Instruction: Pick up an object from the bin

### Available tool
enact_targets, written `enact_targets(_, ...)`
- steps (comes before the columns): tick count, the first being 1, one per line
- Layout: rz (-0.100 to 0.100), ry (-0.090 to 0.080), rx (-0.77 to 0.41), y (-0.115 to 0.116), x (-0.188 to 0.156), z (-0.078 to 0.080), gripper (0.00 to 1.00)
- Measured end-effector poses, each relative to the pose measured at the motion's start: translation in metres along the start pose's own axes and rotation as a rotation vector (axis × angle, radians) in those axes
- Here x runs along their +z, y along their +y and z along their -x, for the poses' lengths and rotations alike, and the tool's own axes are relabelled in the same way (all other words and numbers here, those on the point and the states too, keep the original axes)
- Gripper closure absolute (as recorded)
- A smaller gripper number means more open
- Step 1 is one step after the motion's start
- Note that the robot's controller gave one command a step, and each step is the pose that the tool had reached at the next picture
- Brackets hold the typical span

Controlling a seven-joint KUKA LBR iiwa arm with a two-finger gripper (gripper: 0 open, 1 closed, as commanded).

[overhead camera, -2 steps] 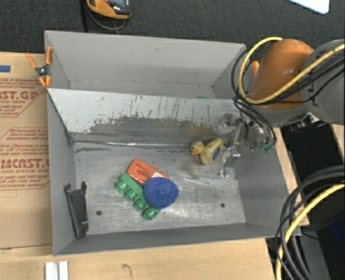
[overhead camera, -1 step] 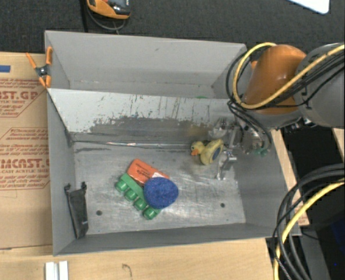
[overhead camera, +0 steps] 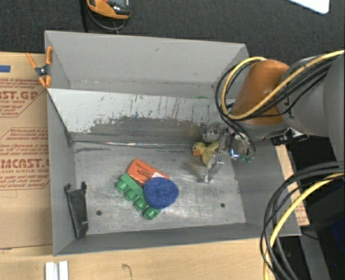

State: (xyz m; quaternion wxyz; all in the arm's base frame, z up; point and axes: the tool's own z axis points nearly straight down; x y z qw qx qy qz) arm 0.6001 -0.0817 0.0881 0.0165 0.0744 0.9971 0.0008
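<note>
One small yellow toy (overhead camera: 202,150) lies toward the right of the bin (overhead camera: 143,63), just beside the gripper (overhead camera: 210,172). Contact is unconfirmed. Whether the gripper is open or closed cannot be told. Risk: an off-centre closure could push the toy aside. The blue, orange and green heap (overhead camera: 147,189) lies apart.

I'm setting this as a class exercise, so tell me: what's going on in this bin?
A robot arm reaches in from the right, its end effector low in the bin, beside a small yellow toy. A blue ball, orange block and green ridged piece lie clustered mid-floor; a black part lies at the left.
</note>
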Motion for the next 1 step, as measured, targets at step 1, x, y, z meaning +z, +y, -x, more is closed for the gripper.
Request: enact_targets(1,-0.001,0.015,0.082,-0.0113,0.0135,-0.0003,1.00)
